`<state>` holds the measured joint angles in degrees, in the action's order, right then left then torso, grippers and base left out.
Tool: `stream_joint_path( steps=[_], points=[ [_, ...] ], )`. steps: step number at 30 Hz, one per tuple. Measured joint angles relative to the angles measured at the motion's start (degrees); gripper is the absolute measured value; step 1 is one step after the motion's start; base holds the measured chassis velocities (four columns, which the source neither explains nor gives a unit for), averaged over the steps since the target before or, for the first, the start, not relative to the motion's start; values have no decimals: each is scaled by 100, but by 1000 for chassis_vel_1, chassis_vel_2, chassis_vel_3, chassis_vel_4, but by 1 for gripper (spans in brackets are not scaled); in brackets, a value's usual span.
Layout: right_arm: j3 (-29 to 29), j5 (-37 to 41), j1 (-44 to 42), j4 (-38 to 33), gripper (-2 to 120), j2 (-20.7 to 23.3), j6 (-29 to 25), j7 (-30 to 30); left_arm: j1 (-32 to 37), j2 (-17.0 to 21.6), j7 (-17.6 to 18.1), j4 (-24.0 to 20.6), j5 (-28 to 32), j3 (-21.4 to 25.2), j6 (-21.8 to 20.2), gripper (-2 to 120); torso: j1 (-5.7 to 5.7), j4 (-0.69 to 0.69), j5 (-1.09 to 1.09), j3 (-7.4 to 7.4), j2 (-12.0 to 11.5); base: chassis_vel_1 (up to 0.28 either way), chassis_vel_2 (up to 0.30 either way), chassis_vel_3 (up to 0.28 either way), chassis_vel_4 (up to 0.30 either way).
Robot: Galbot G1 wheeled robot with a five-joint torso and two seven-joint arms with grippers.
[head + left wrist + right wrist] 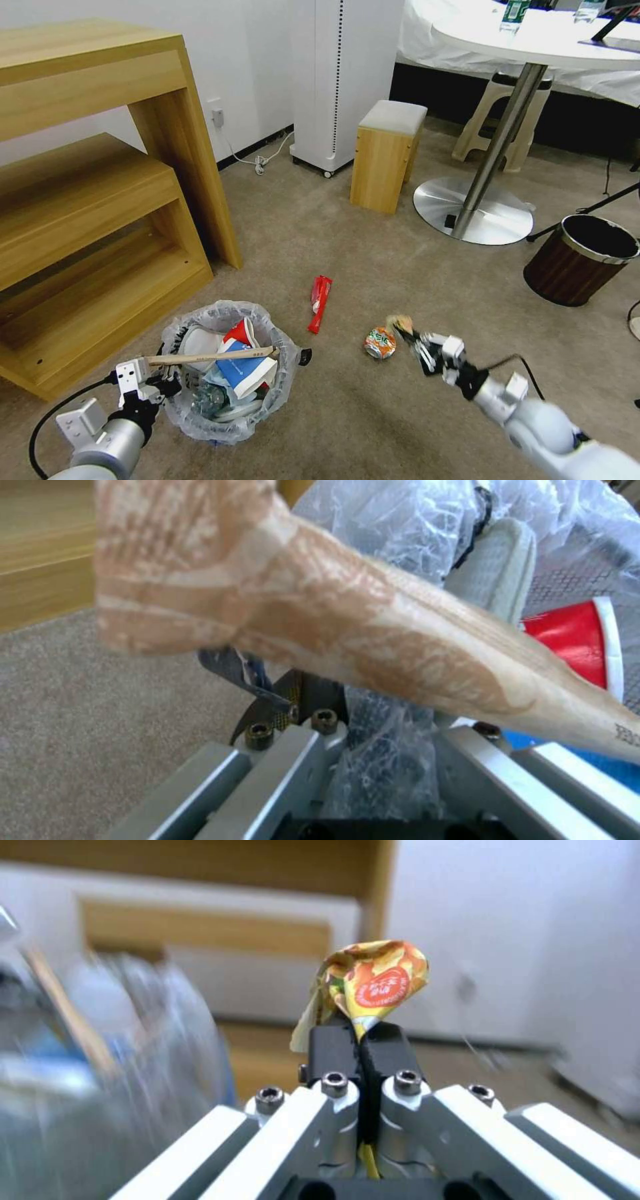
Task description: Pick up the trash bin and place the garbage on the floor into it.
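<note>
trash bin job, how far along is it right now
Done: the trash bin already holds white slippers, crushed red and blue paper cups and a wooden stick; the left gripper grips its bag-covered rim. In hand: the right gripper is shut on a yellow wrapper. Left: the red wrapper and can on the floor.

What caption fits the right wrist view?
Right claw shut on a crumpled yellow-orange foil wrapper, near the bag-lined black trash bin.
</note>
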<state>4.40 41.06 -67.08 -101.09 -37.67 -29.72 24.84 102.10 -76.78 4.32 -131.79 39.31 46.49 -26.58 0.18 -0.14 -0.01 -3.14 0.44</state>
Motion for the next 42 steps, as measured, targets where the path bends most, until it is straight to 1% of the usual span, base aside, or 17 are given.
stream_joint_path(
  steps=[3,4,6,8,9,10,11,13,14,17,18,21,22,25,31,37,42],
  points=[
    [-533,422,701,-291,0,135,83,66,23,0,1,-68,8,1,-33,1,0,1,1,0,0,0,0,0,0],
    [-868,671,1055,-421,0,203,159,83,35,-2,3,-101,11,1,-48,1,0,3,0,0,0,0,0,0,0],
    [-992,757,1185,-466,0,225,197,91,36,-2,6,-110,13,2,-54,1,0,1,0,0,0,0,0,0,0],
    [-1495,1100,1710,-624,0,307,301,174,24,26,20,-128,23,-13,-91,1,0,1,2,0,0,0,0,0,0],
    [-2174,1366,2429,-692,0,356,373,257,9,77,24,-129,37,-37,-120,1,0,-4,0,0,0,0,0,0,0],
    [-2174,1366,2429,-692,0,356,373,257,9,77,24,-129,37,-37,-120,1,0,-4,0,0,0,0,0,0,0],
    [-2529,1433,2786,-669,0,328,379,278,13,78,25,-135,42,-37,-126,1,0,-1,0,0,0,0,0,0,0],
    [-3158,1527,3334,-562,0,193,382,299,20,71,34,-168,50,-35,-149,1,0,0,0,-1,0,0,0,0,0],
    [-3158,1527,3334,-562,0,193,382,299,20,71,34,-168,50,-35,-149,1,0,0,0,-1,0,0,0,0,0],
    [-4193,1727,4180,-275,0,-235,427,215,25,31,43,-244,64,-32,-190,1,0,0,0,-1,0,0,0,0,0],
    [-4193,1727,4180,-275,0,-235,427,215,25,31,43,-244,64,-32,-190,1,0,0,0,-1,0,0,0,0,0],
    [-4816,1770,4806,161,0,-695,447,155,49,-15,44,-303,64,-28,-204,1,0,0,0,0,0,0,0,0,0],
    [-4816,1770,4806,161,0,-695,447,155,49,-15,44,-303,64,-28,-204,1,0,0,0,0,0,0,0,0,0],
    [-5304,1777,5250,620,0,-1183,478,-13,87,-57,44,-356,63,-9,-211,1,0,1,-1,0,0,0,0,0,0],
    [-5714,1762,5492,1014,0,-1632,523,-172,137,-91,42,-424,74,52,-212,1,0,0,0,0,0,0,0,0,0],
    [-6096,1805,5699,1141,0,-1923,565,-240,138,-139,38,-437,80,66,-213,1,0,0,0,0,0,0,0,0,0],
    [-6291,1872,5810,1105,0,-1958,594,-197,122,-144,36,-436,80,73,-213,1,0,0,0,0,0,0,0,0,0]
  ],
)
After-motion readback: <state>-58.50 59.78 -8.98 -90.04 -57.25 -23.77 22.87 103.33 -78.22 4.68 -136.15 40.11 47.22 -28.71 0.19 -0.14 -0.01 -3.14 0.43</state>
